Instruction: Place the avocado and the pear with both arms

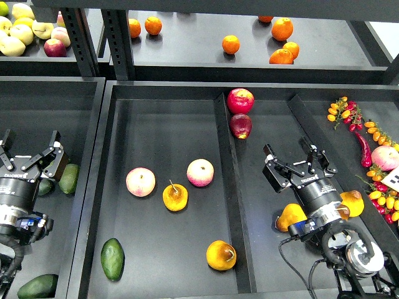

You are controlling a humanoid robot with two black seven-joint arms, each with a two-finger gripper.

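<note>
Both empty, spread: left gripper (30,152), right gripper (292,156). Risk of grabbing look-alikes beside them instead of avocado (113,258) and pear (221,255), both well apart.

A black tray (118,156) is carrying the avocado (112,258), the pear (221,255) (stem dimple showing), two peaches (141,182) and a smaller pear (174,196).

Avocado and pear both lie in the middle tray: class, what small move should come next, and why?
Probably lower the open left claw toward the avocado; it lies untouched at the tray's front left, nearest that arm. The pear suits the open right claw.
</note>
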